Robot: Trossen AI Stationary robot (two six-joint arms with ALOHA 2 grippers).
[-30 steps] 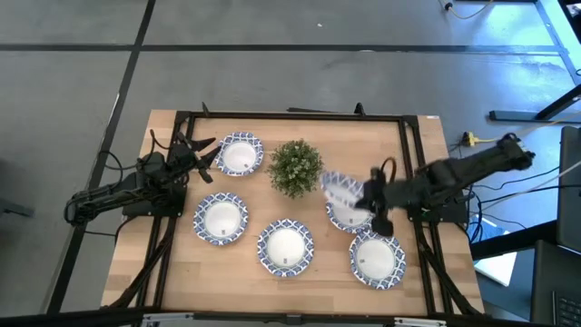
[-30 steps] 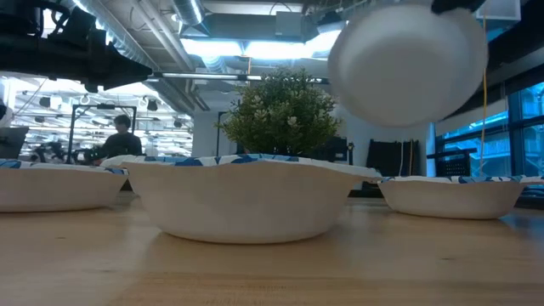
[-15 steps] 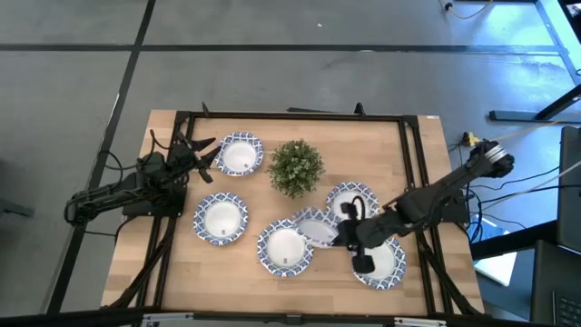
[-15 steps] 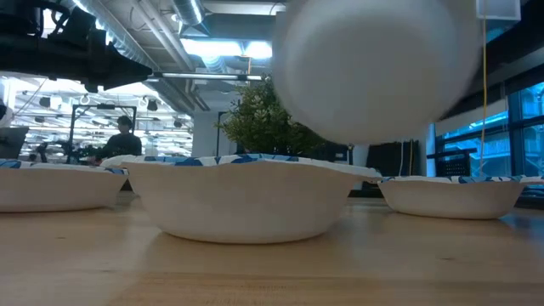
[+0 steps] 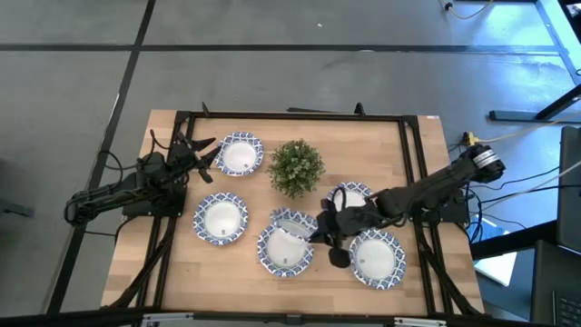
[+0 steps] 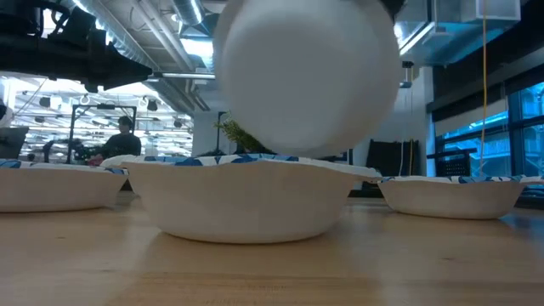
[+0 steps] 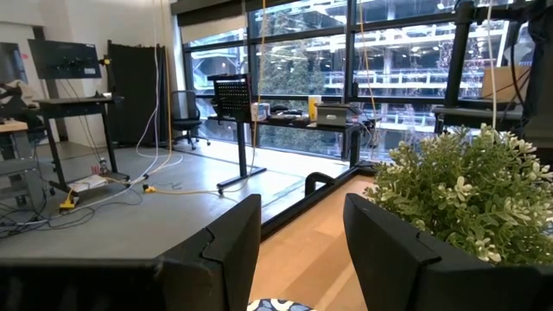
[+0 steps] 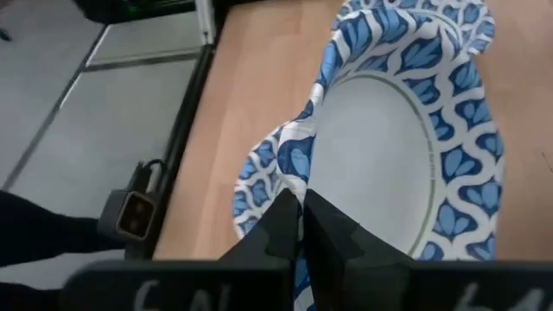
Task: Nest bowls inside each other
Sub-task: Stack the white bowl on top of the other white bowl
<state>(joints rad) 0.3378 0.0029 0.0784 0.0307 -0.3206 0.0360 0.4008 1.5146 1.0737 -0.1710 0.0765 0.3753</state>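
Six bowls on show, all round, shallow, white inside with wavy blue-patterned rims. Five sit on the pale wooden desk [image 5: 172, 272]; the sixth, the held bowl [image 5: 292, 224], hangs tilted over the front-centre bowl [image 5: 285, 252], near the desk's front edge. The right tool [image 5: 320, 232] is pinched narrow on its rim. One leafy plant [image 5: 296, 166]. The left tool [image 5: 207, 151] waits at the left edge, fingers parted.

Dark jointed arms [image 5: 427, 191], black cables, silver elbow.
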